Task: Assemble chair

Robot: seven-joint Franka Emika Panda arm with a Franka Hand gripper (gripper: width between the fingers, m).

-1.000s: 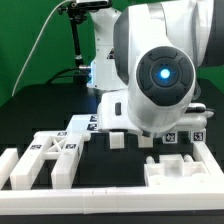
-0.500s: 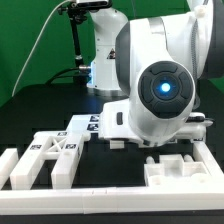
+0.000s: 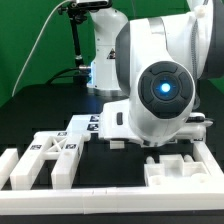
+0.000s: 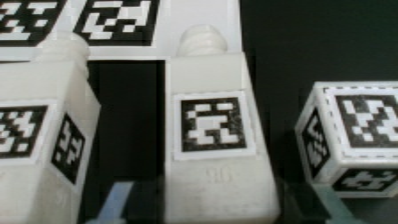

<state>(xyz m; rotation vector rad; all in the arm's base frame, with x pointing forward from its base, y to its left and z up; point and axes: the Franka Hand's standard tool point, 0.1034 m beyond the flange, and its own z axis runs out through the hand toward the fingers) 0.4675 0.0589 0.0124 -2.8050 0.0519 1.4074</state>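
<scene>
Arm: one
Bars, wrist view: two
Block, wrist view: one
Tags on each bar's top face: one
Tagged parts, exterior view's left: at least three; the arm hides any others

No words, brands or numbers can be read; the only signs are black-and-white square tags printed on the white chair parts, and a small triangular warning sticker in the background.

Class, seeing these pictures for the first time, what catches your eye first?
The big white arm with its glowing blue light fills the exterior view's right. Tagged white chair parts lie on the black table at its lower left. The wrist view shows two tagged bars close up.
</scene>
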